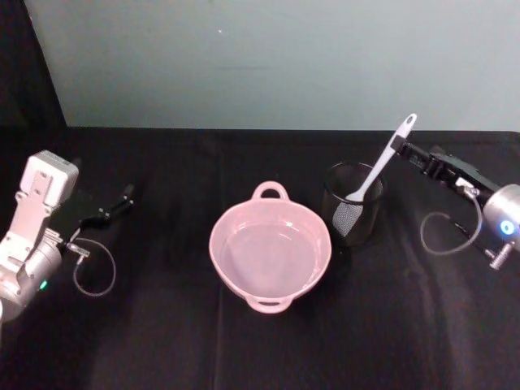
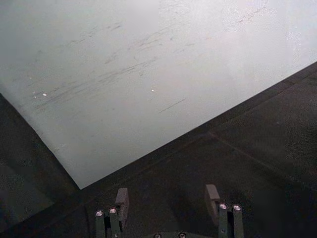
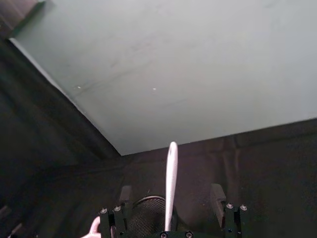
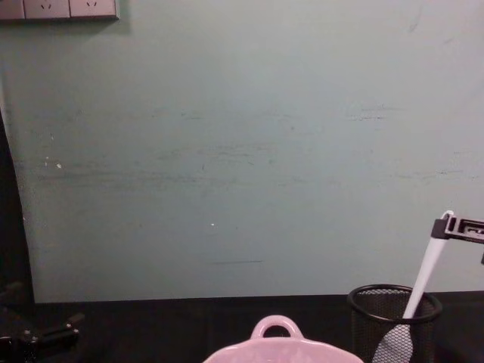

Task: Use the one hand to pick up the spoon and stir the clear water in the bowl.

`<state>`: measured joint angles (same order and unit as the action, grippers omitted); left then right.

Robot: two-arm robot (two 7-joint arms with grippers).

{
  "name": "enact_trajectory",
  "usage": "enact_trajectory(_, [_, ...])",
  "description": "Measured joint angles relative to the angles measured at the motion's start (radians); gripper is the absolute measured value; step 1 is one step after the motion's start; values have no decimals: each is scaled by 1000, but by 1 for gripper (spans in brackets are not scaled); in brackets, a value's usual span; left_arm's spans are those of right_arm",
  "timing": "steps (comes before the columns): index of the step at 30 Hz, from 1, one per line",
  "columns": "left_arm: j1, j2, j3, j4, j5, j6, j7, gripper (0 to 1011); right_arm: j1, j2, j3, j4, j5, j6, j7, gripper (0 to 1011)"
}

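The right gripper [image 1: 396, 148] is out over the far right of the table [image 1: 162, 341], level with the top of the spoon [image 1: 380, 166]. The spoon stands in the cup [image 1: 353, 213], blade down inside the mesh, handle leaning up and away to the right.

The right wrist camera gives the clear look. The gripper [image 3: 171, 198] is spread wide, with a finger [image 3: 125, 196] on either side. The spoon [image 3: 171, 178] handle rises straight up through the gap between them, and the cup [image 3: 148, 215] sits below. Neither finger seems to press on the handle, though from the head camera it's too close to call.

On the chest camera, the gripper [image 4: 460, 227] sits right at the hole end of the spoon [image 4: 426, 276], with the cup [image 4: 393, 314] beneath it.

The bowl [image 1: 270, 253] sits mid-table, just beside the cup on its left, with a loop handle on the rim toward the wall [image 1: 284, 57]. In the chest view the bowl [image 4: 276, 340] just pokes its rim into the bottom edge.

Over on the left, the left gripper [image 1: 122, 199] is parked at the table's left side, well apart from the bowl. Its fingers [image 2: 121, 201] are spread with nothing between them.
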<state>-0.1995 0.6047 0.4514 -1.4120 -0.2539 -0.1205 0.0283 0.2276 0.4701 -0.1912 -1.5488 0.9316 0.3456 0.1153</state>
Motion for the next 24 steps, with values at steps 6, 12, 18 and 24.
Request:
enact_trajectory(6, [0, 0, 0, 0, 0, 0, 0, 1011, 58, -27, -32, 48, 15, 36, -56, 1003])
enact_trajectory(12, [0, 0, 0, 0, 0, 0, 0, 1011, 98, -46, -61, 86, 13, 36, -82, 1003])
enact_trajectory(18, [0, 0, 0, 0, 0, 0, 0, 1011, 130, -64, -94, 120, 5, 10, -89, 1003])
enact_trajectory(24, [0, 0, 0, 0, 0, 0, 0, 1011, 142, -75, -104, 139, 6, -11, -89, 1003])
